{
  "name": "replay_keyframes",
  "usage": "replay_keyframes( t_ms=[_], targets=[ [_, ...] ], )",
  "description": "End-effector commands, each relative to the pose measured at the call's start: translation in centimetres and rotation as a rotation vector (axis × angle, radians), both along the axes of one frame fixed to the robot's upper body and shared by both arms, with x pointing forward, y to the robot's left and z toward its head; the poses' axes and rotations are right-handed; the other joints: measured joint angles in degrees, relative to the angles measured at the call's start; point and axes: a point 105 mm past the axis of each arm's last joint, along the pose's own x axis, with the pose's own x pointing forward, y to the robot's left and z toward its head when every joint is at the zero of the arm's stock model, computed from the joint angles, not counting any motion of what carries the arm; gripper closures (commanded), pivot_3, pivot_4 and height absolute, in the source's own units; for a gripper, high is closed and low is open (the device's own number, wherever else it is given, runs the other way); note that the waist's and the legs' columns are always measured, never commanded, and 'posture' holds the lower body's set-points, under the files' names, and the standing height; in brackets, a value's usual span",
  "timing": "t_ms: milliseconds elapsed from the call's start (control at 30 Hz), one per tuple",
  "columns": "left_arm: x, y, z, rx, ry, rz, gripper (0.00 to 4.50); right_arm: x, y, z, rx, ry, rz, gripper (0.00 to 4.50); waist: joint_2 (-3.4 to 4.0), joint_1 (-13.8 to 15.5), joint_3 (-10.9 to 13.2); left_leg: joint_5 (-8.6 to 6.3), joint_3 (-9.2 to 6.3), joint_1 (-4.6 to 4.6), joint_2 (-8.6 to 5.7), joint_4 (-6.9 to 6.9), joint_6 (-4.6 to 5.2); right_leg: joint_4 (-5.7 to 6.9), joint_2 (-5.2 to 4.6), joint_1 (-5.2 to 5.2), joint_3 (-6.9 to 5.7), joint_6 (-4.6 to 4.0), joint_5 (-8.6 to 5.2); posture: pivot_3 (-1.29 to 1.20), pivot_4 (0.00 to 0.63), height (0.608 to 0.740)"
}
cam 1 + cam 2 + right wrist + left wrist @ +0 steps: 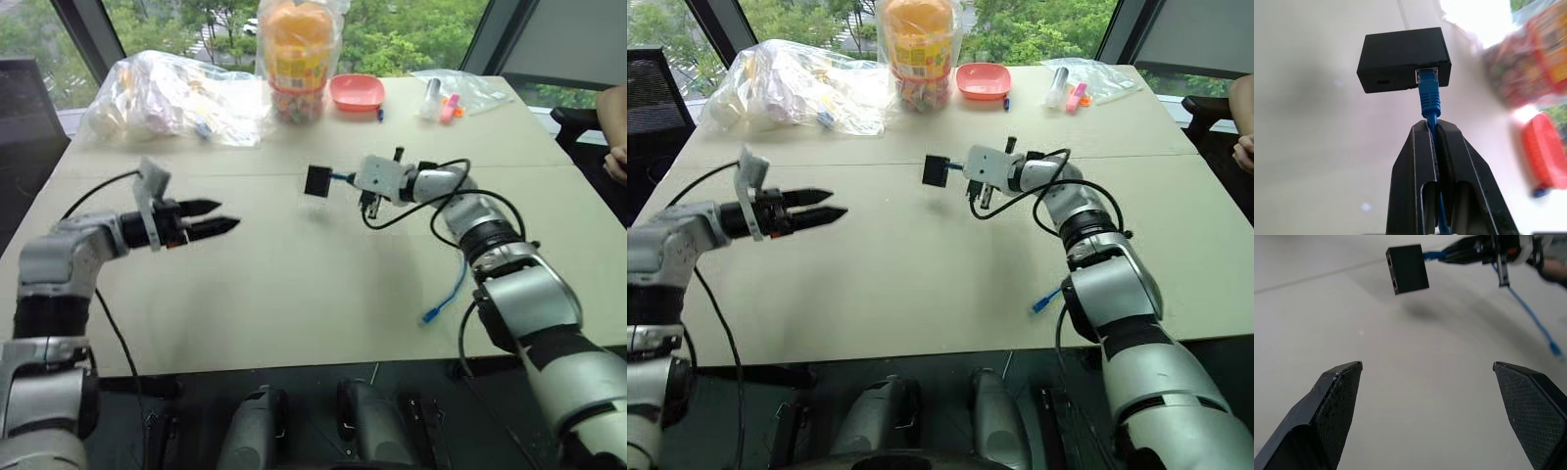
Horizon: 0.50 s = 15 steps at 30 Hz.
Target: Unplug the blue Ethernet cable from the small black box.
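The small black box (pixel 1403 58) hangs in the air above the beige table (pixel 294 294), held up by the blue Ethernet cable (pixel 1428 98) plugged into its side port. My right gripper (pixel 1432 128) is shut on the cable just behind the plug, pointing left toward the table's middle. The rest of the cable trails back under my right arm, and its free plug end (pixel 431 313) lies on the table near the front edge. My left gripper (pixel 220 215) is open and empty, level, pointing right at the box (pixel 1407 268) from a short distance away.
Along the far edge stand a clear plastic bag of items (pixel 171 93), a tall jar of orange snacks (pixel 296 59), a pink bowl (pixel 357 92) and a small bag with markers (pixel 456 93). A person's hand (pixel 617 162) rests at the right edge.
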Motion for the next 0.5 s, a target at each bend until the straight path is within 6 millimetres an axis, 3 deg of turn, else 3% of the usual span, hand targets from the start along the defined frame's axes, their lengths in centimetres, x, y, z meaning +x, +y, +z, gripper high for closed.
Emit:
replay_keyframes(
  t_ms=[33, 200, 300, 500],
  targets=[
    [0.7, -1.2, 2.4, -0.133, -0.016, -0.104, 0.0, -1.1, 1.0, 3.4, 0.05, -0.204, 0.073, 4.45, 0.0, -0.4, 0.0, 0.0, 0.02, 0.01, 0.02, 0.0, 0.01, 0.0, 0.04, 0.0, 0.01, 0.09, 0.04, 0.0, 0.15, 0.74],
    [2.6, -4.0, 3.0, -0.268, 0.039, -0.245, 0.0, -2.0, 0.9, 5.8, 0.067, -0.339, 0.069, 4.45, 0.0, -0.4, 0.0, 0.01, 0.05, 0.04, 0.01, 0.01, 0.02, 0.08, 0.11, 0.01, 0.0, 0.31, 0.05, 0.0, 0.15, 0.74],
    [4.6, -6.4, 2.0, -0.259, 0.072, -0.229, 0.0, -2.5, 0.7, 7.7, 0.11, -0.387, 0.059, 4.45, -0.02, -0.3, 0.0, 0.02, 0.03, 0.03, 0.0, 0.06, 0.04, 0.09, 0.11, 0.03, 0.0, 0.34, 0.03, 0.0, 0.15, 0.74],
    [6.7, -8.2, 2.4, -0.266, 0.051, -0.127, 0.0, -3.3, 0.5, 8.9, 0.191, -0.392, 0.053, 4.45, -0.07, -0.3, 0.0, -0.09, 0.03, -0.02, -0.01, 0.11, 0.22, 0.03, 0.07, 0.06, 0.01, 0.42, -0.01, 0.0, 0.15, 0.74]
  ],
)
